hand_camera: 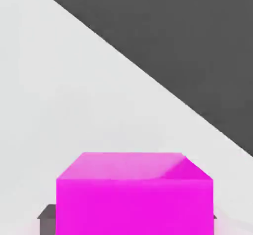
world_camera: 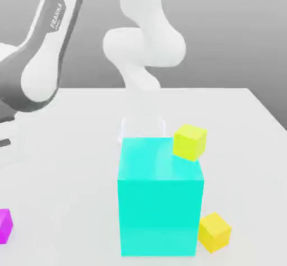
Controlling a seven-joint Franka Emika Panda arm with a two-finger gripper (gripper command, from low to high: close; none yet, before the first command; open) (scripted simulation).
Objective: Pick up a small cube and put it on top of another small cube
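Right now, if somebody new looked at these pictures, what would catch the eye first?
First the big cyan block, standing on the white table in the middle of the exterior view. A yellow cube shows at its upper corner on the exterior view's right, and another lies near its base. In the hand view, a magenta cube sits close between the shut jaws.

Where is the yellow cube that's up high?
In the exterior view, one yellow cube sits tilted at the big cyan block's top corner on the exterior view's right, above the other yellow cube on the white table.
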